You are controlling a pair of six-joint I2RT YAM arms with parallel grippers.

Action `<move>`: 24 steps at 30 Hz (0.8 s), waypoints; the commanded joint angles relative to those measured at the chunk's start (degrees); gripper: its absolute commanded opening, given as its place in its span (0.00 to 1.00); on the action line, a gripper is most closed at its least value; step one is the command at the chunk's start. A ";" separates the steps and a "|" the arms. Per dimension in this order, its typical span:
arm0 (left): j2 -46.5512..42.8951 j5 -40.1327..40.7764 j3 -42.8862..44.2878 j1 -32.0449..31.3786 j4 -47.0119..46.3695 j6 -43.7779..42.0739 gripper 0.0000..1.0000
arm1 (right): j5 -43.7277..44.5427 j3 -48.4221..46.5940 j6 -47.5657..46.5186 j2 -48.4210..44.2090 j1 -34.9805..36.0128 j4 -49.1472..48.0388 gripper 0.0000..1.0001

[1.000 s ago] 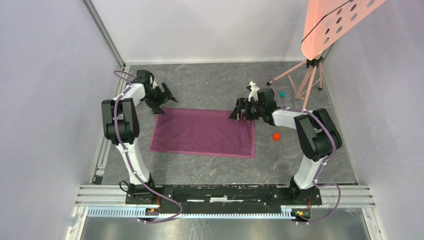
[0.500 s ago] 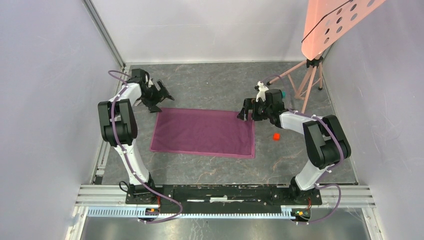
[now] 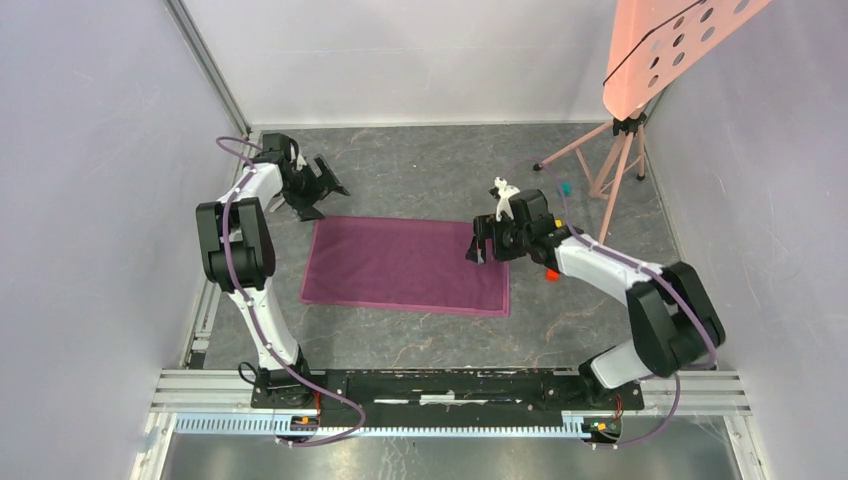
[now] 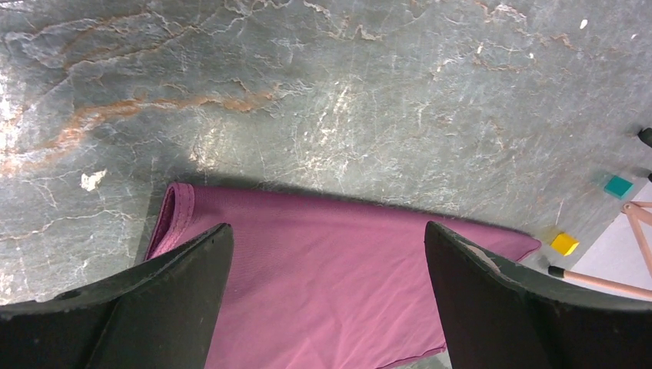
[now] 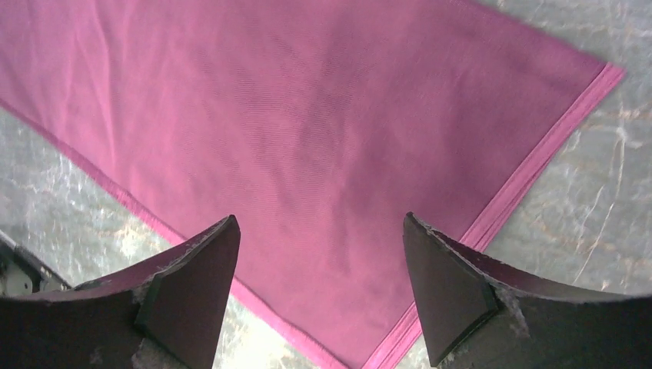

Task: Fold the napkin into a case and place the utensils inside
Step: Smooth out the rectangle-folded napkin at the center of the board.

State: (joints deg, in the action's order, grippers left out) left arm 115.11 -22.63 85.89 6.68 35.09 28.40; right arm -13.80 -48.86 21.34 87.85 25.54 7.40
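So half fold done: napkin (image 3: 405, 266) lies flat; L gripper (image 3: 320, 190) near far-left corner, R gripper (image 3: 478, 244) over far-right corner, both w/ fingers apart; next needs corner pinches

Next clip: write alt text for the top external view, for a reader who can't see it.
A plum-purple napkin lies flat and folded in half on a grey marbled table. The left gripper hovers open just beyond its far left corner; the right gripper, also open, is over its far right corner. A small teal cube lies farther right.
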 commanded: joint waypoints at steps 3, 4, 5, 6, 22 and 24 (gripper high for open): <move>3.58 0.17 2.40 0.34 0.11 -0.48 1.00 | -1.03 4.10 -0.06 -2.26 -1.56 -5.13 0.85; 3.80 0.59 2.42 0.32 0.17 -0.71 1.00 | -2.55 3.93 0.06 -1.00 -2.46 -6.84 0.85; 4.02 0.93 2.37 0.30 0.22 -0.89 1.00 | -4.19 2.91 0.11 0.77 -3.38 -9.00 0.86; 4.14 1.25 2.27 0.36 0.20 -0.98 1.00 | -5.49 1.80 0.17 2.70 -4.00 -10.03 0.86; 4.01 6.32 3.10 0.43 3.07 -1.82 1.00 | 1.99 -5.01 -4.89 13.76 -8.49 -8.31 0.81; 2.64 6.67 2.81 0.39 3.06 -1.77 1.00 | 4.40 -5.70 -6.51 12.50 -8.34 -4.19 0.81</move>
State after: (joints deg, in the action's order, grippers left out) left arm 118.96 -18.24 87.59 6.79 37.23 28.32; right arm -16.05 -54.92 19.09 102.54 17.19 -2.28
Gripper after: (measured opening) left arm 0.996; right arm 0.810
